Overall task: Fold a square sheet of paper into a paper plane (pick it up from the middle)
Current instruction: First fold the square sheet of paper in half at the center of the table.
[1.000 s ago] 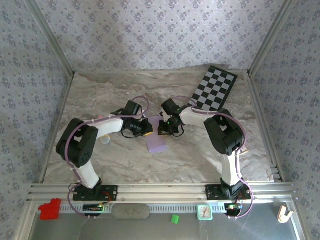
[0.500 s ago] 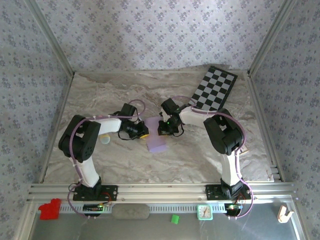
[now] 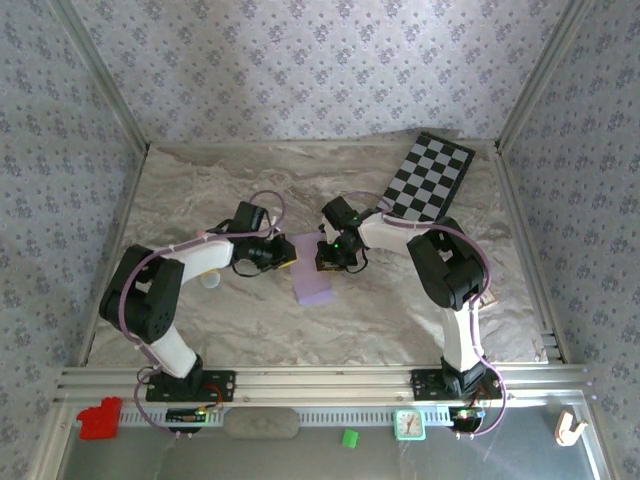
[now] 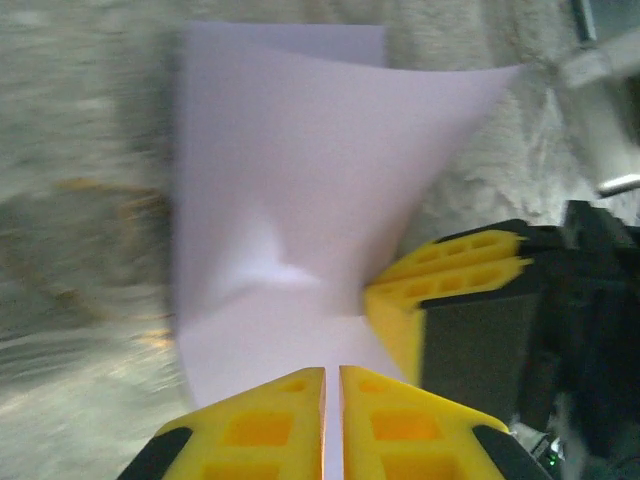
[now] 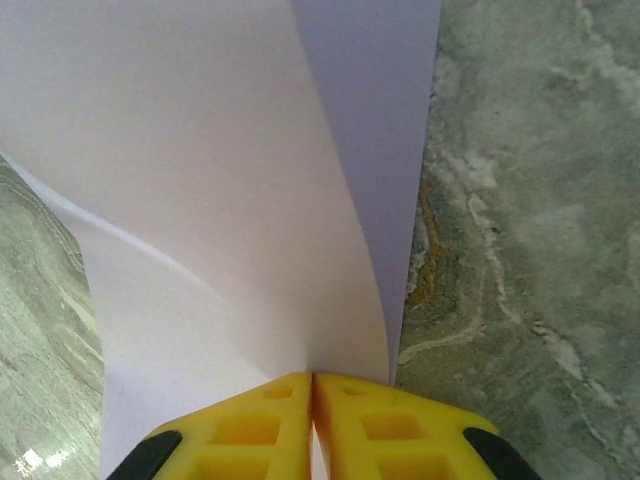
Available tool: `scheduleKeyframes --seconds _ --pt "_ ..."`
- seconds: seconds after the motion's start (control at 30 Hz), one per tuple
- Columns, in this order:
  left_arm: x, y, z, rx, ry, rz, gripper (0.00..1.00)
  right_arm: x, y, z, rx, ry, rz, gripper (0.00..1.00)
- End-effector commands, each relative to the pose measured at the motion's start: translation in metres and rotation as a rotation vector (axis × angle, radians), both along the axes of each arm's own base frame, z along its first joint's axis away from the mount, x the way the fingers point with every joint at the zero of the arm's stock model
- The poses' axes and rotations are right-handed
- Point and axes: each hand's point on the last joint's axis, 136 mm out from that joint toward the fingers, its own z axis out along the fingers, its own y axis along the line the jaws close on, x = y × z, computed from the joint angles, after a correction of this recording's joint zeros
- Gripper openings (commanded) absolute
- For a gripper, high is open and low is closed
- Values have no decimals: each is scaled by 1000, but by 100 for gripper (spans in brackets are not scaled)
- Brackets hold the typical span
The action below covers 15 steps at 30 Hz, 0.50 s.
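Note:
The square sheet of paper (image 3: 315, 282) is pale lilac and lies curled and partly doubled over on the marbled table mid-way between the arms. My left gripper (image 3: 289, 260) is at its left edge, jaws shut with the paper (image 4: 290, 180) running into the tips (image 4: 332, 372). My right gripper (image 3: 325, 258) is at the sheet's upper right, shut on a fold of the paper (image 5: 200, 150) that converges at its tips (image 5: 312, 378). One right gripper finger (image 4: 450, 285) appears in the left wrist view, pinching the sheet. The paper plane is out of view.
A black-and-white chequered board (image 3: 430, 177) lies at the back right. A small pale object (image 3: 210, 281) sits under the left forearm. Patterned walls and metal posts enclose the table. On the front rail sit a red block (image 3: 98, 418), a green cube (image 3: 349, 437) and a small clock (image 3: 409, 424).
The left arm's elbow has swung leftward and its gripper has drawn slightly left, leaving the sheet's left edge where it was. The right arm has stayed in place.

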Motion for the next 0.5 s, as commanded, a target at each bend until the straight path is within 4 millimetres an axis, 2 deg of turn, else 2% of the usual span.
scheduleKeyframes --seconds 0.0,0.2,0.47 --pt "13 -18 -1 -17 -5 -18 13 -47 -72 -78 -358 167 2 13" --pt "20 -17 -24 29 26 -20 13 -49 -75 -79 -363 169 4 13" --pt "32 20 -59 131 67 28 12 -49 -80 -80 -378 167 9 13"
